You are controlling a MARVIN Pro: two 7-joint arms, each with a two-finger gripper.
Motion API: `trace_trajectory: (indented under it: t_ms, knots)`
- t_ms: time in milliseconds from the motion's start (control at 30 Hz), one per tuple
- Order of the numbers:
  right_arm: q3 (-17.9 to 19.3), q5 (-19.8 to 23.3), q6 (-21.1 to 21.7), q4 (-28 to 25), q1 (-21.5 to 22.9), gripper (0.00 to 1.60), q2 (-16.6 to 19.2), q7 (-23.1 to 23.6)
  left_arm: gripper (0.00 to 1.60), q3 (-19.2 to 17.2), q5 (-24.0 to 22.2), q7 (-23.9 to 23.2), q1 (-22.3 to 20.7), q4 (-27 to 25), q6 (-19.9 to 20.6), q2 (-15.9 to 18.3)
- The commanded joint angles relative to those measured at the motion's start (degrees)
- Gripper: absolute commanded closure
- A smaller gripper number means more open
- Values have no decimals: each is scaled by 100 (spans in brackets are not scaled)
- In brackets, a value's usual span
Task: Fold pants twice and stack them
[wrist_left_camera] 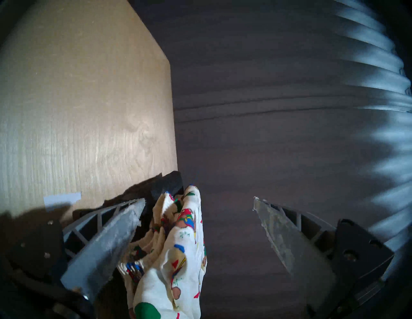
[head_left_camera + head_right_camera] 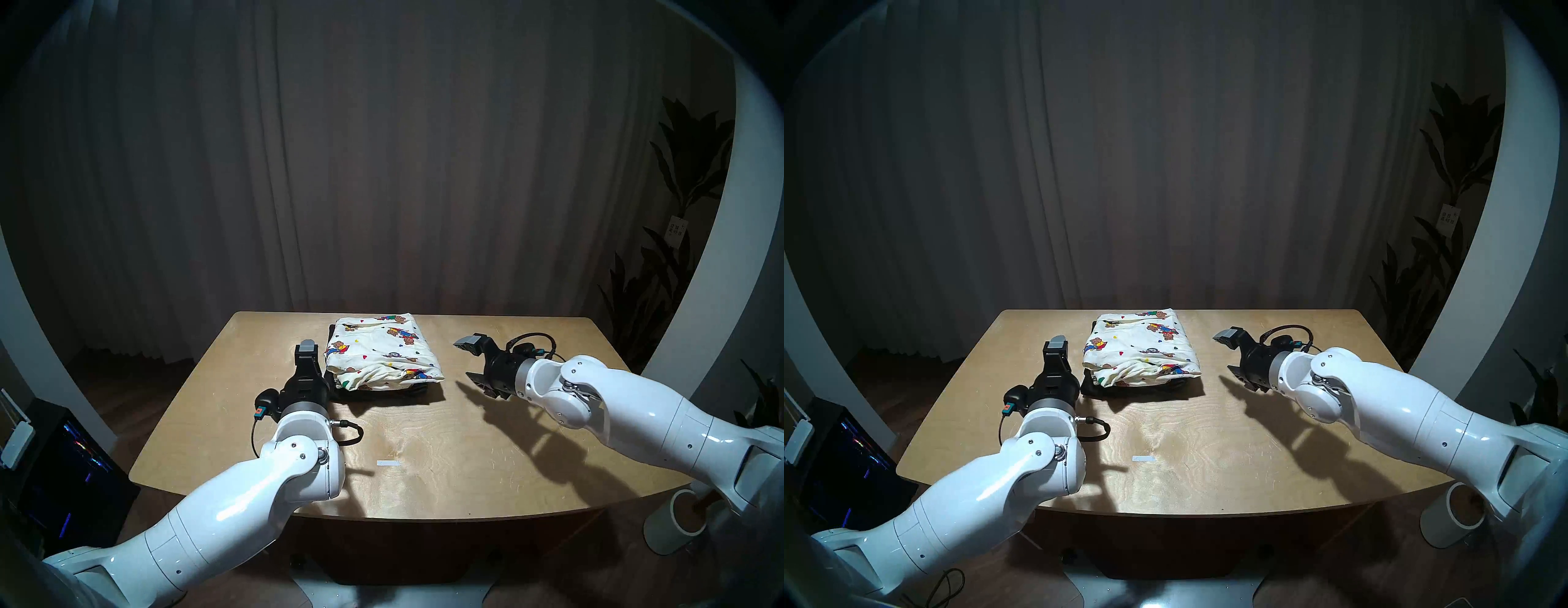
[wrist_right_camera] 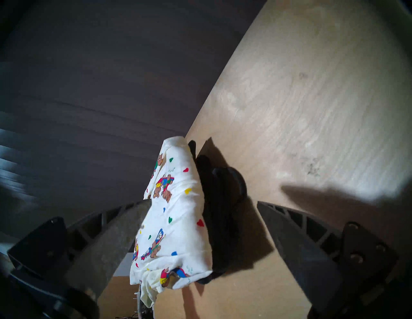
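Risk of a slumping stack first. Cream bear-print pants (image 2: 379, 354) folded and lying on top of charcoal pants (image 2: 384, 389), both toward the far middle of the surface (image 2: 424, 446). Top layer not square to the bottom one: near edge bunched and rumpled, a loose lip of cream cloth hanging over the dark fabric at the front. Likely to slide or unfold if nudged.

Left hand (image 2: 306, 349) released, jaws apart and grasping nothing, just beside the stack's left edge. In the left wrist view the cream cloth sits right against one finger (image 1: 107, 240); whether touching cannot be told. Danger there: a snag on the finger's ribbing, dragging the top pair off on any sideways or backward move.

Right hand (image 2: 471, 361) also released and empty, jaws wide, apart from the stack on its right side. Less threat, barring a sweep back across the pile.

Stack close to the far edge of the surface; a forward push could send it over.

Writing: none readable on the pants or the hands. Small pale tape strip (image 2: 388, 463) on the surface, blank. White tag (image 2: 678, 231) on the plant (image 2: 679, 170) at right, marks too small to read.
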Motion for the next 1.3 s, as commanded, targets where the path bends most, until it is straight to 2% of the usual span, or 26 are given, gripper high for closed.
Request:
trace_trajectory:
  t_ms: [0,200,467,533,600,767,867,1267]
  knots:
    - [132,-739,-373,168,294,0,351,132,0,143,878,-354,-285,-24,-67,410]
    - [113,-1470,-643,588,481,0,227,307,0,288,1392,-539,-613,272,175,551]
    - [71,-2280,-883,1016,676,0,31,571,0,485,1948,-651,-1021,770,828,877]
    - [70,-2340,-892,1048,696,0,17,597,0,481,1971,-646,-1060,813,893,911]
    - [42,-2651,-975,1217,772,0,-85,712,0,465,2154,-689,-1179,965,1172,999]
    - [19,-2936,-1041,1384,853,0,-193,806,0,495,2358,-727,-1410,1147,1476,1129]
    - [-28,-3293,-1124,1598,952,0,-329,917,0,527,2668,-778,-1673,1316,1924,1297]
    - [-198,-4093,-1321,2153,1183,0,-743,1130,0,534,3210,-828,-2185,1622,2869,1452]
